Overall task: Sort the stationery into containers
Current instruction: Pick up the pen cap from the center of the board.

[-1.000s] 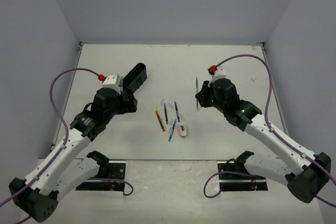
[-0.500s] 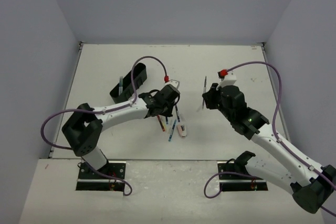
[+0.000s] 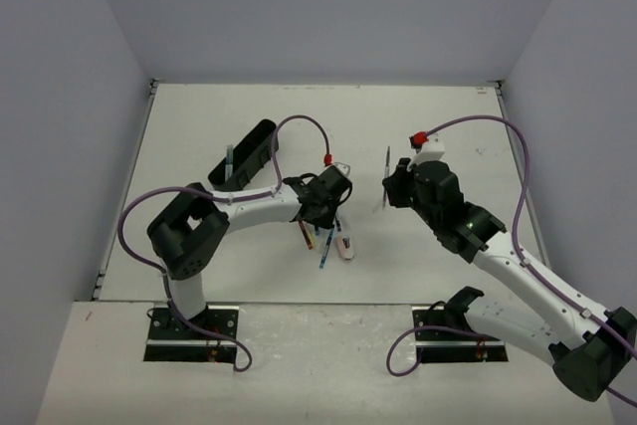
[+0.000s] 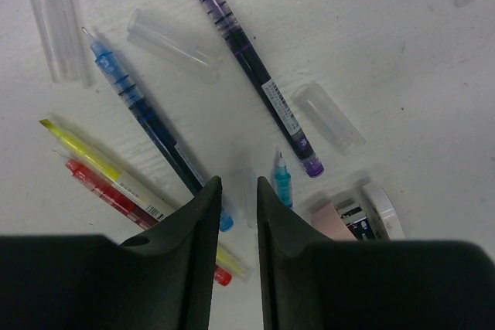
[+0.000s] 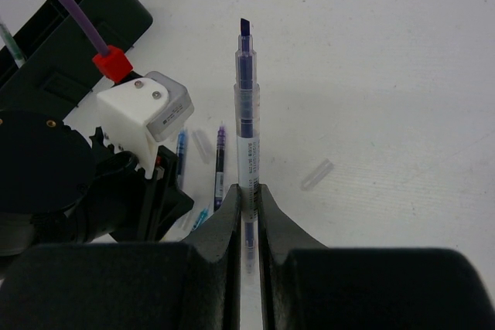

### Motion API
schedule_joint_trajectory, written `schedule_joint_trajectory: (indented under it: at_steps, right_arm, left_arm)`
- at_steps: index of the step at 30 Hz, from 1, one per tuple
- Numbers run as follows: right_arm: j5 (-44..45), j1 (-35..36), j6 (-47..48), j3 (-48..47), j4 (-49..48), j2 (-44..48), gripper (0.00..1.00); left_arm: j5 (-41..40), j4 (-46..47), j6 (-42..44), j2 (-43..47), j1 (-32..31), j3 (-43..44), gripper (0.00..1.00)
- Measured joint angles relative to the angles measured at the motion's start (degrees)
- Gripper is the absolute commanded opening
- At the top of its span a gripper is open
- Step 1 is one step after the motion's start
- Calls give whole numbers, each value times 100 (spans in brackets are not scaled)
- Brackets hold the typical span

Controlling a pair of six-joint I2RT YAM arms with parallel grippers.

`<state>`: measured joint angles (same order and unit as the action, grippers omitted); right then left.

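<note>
Loose pens lie mid-table: a blue pen (image 4: pixel 143 110), a purple pen (image 4: pixel 251 67), a yellow highlighter (image 4: pixel 116 175), a red pen (image 4: pixel 108 191), a teal pen (image 4: pixel 283 183) and a pinkish eraser (image 4: pixel 340 218). My left gripper (image 4: pixel 236 191) is down among them (image 3: pixel 323 208), jaws narrowly apart around a faint clear cap (image 4: pixel 246 195). My right gripper (image 5: pixel 247 195) is shut on a purple marker (image 5: pixel 246 113), held off the table to the right of the pile (image 3: pixel 386 171). The black organiser tray (image 3: pixel 261 138) lies at the back left with a pen (image 3: pixel 229 158) standing in it.
Clear pen caps are scattered around the pile (image 4: pixel 58 32) (image 4: pixel 170 40) (image 4: pixel 329 117), and another cap lies alone (image 5: pixel 317 174). The left arm's purple cable (image 3: pixel 299 126) arcs over the tray. Walls close off the table on three sides.
My left arm has swung from beside the tray to the pen pile, and its jaws have closed from wide to a narrow gap. The right arm has shifted slightly, still holding the marker.
</note>
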<state>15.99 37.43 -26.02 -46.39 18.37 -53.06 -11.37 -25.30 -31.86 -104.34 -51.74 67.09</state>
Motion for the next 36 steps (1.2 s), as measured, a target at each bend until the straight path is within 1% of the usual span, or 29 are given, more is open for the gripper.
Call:
schedule_joint_trajectory:
  at_steps: [14,19,21,26,28,36]
  right_arm:
    - [-44,0,2,0,2,-57,0]
    - [-44,0,4,0,0,-79,0]
    - [-48,0,7,0,0,-115,0]
    - [-49,0,9,0,0,-144,0]
    - [-52,0,9,0,0,-144,0]
    - [-83,0,11,0,-4,-142,0]
  left_arm:
    - [71,13,2,-71,-84,0,28]
    - [72,47,3,-147,-84,-2,25]
    - [73,46,4,-202,-84,-3,22]
    - [71,103,22,-259,-84,-4,5]
    - [74,110,24,-259,-84,-4,0]
    - [0,73,42,-226,-84,-4,0]
